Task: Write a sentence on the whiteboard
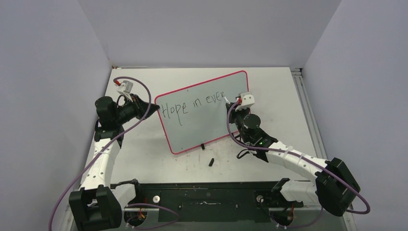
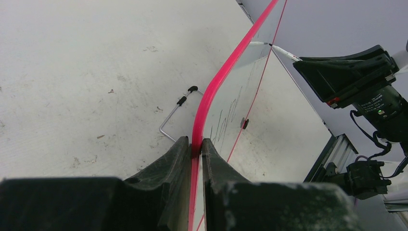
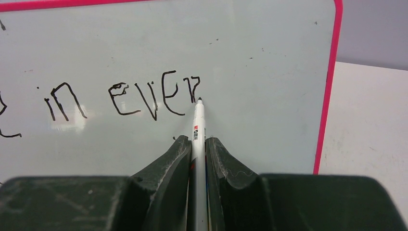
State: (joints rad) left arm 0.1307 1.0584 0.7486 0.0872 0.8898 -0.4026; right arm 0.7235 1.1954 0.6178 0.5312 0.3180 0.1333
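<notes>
Scuffed white table, glossy round-cornered whiteboard

The top view sits high above and behind the arm bases at the near edge of the desk. It looks down and forward from far enough to take in the whole desk, its far edge and the walls around it. The left wrist camera sits just behind the left pincer, very close, sighting edge-on along the whiteboard rim toward the desk's right edge. The right pincer and pen show there. The right wrist camera looks over its own fingers, squarely and closely, at the board face and the sentence. All three views share the whiteboard; the top and left wrist views also share the right arm.
</notes>
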